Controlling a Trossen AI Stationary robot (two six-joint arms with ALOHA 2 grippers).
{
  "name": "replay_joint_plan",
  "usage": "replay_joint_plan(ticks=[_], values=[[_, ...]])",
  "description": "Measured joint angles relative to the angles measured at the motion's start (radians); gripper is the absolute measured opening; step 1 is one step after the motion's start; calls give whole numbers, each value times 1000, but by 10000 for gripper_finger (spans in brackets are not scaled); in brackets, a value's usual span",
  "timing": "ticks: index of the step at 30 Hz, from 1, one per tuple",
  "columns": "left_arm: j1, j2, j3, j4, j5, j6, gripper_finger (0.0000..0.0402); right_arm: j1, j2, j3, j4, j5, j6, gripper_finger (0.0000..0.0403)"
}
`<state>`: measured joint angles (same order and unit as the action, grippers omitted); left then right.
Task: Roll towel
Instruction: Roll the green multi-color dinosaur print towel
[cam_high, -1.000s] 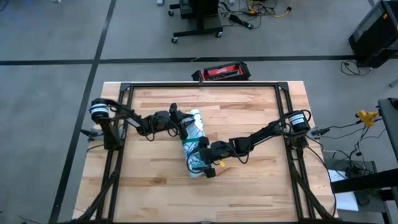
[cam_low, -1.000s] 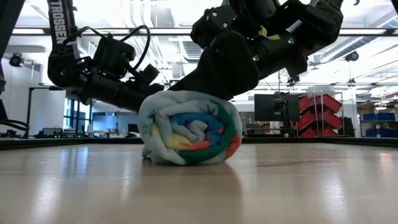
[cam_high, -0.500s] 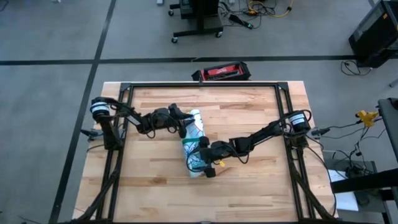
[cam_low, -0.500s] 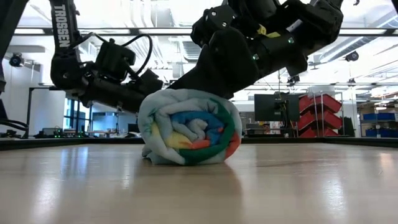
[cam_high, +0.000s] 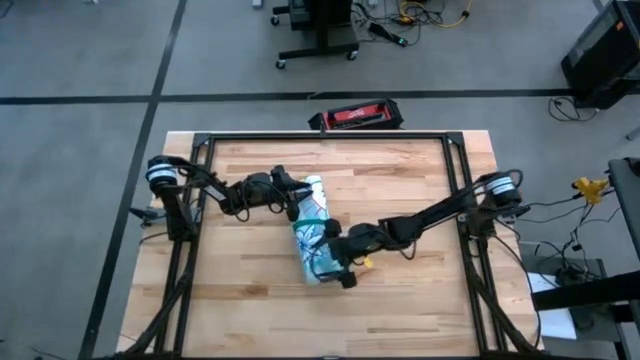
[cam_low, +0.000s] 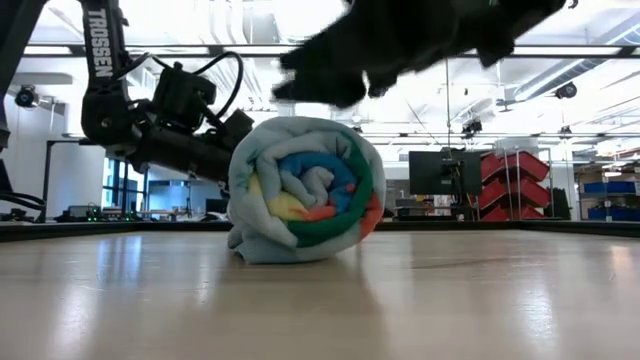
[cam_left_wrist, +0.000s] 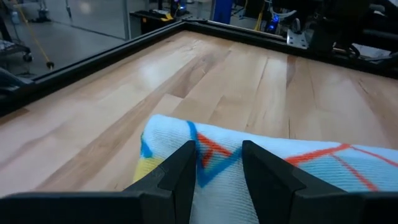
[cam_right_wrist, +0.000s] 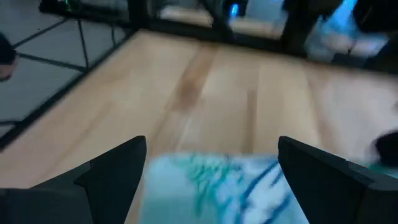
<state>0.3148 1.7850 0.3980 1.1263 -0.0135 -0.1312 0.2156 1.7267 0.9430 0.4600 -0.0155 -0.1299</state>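
Raised off the towel (cam_low: 305, 190), right claw (cam_right_wrist: 208, 165) seemingly spread wide

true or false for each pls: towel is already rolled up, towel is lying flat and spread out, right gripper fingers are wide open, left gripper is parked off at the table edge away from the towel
1. The towel is already rolled into a bundle. True.
2. The towel is lying flat and spread out. False: the low view shows its spiral end, resting on the table.
3. The right gripper has its fingers wide open. True, above the roll.
4. The left gripper is parked at the table edge, away from the towel. False: it is at the roll's far end, fingers slightly apart with cloth between them.
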Motion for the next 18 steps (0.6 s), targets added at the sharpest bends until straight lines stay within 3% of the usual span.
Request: replay_joint_plan(ticks=[8, 18], values=[[-17, -71, -2, -16, 2, 59, 116, -4, -127, -139, 3, 11, 14, 348], [-17, -97, -1, -6, 5, 64, 116, -5, -120, -236, 13, 72, 61, 348]])
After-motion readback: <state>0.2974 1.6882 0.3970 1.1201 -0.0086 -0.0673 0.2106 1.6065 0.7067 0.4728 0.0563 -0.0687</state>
